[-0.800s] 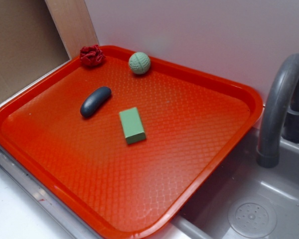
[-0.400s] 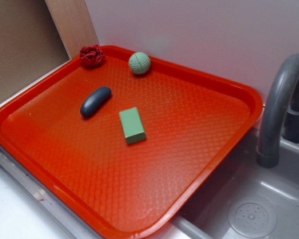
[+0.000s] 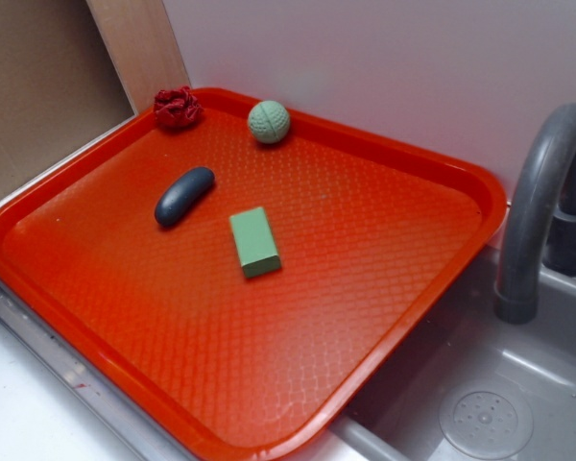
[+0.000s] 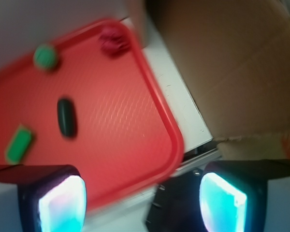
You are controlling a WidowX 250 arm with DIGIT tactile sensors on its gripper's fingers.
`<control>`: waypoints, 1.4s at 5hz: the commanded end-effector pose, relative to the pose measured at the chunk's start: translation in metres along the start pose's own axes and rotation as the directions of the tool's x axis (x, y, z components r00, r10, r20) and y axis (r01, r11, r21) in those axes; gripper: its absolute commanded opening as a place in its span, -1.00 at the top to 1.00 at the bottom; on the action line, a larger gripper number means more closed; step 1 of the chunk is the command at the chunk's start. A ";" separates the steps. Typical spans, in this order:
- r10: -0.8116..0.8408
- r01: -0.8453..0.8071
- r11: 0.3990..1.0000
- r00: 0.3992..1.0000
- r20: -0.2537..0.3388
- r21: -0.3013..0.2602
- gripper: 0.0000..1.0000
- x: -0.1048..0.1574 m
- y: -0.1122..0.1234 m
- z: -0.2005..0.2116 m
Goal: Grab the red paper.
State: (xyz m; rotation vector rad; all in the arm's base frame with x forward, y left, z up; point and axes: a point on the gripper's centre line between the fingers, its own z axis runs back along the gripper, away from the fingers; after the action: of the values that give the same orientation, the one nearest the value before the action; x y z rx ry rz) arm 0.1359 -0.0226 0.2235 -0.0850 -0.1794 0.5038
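Red paper (image 3: 178,108): tray (image 3: 384,317) far corner | gripper (image 4: 142,200): jaws released, well apart | approach from above, straddle wad, clear rim

I note the red paper (image 3: 178,108) crinkled, matt; tray (image 3: 384,288) glossy plastic, diamond-textured; faucet (image 3: 538,202) smooth grey plastic.
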 end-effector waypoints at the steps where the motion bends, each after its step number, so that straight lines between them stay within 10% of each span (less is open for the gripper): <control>1: 0.450 -0.451 0.893 0.889 0.084 -0.011 -1.00 0.035 -0.018 -0.047; 3: 0.661 -0.634 0.751 0.725 0.195 -0.184 -1.00 0.084 -0.028 -0.094; 5: 0.649 -0.577 0.753 0.731 0.211 -0.317 -1.00 0.110 -0.050 -0.135; 7: 0.686 -0.615 0.721 0.696 0.209 -0.318 -1.00 0.137 -0.058 -0.168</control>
State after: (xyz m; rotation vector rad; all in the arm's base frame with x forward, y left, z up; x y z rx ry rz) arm 0.3011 -0.0240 0.0675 -0.2618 -0.4898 1.1987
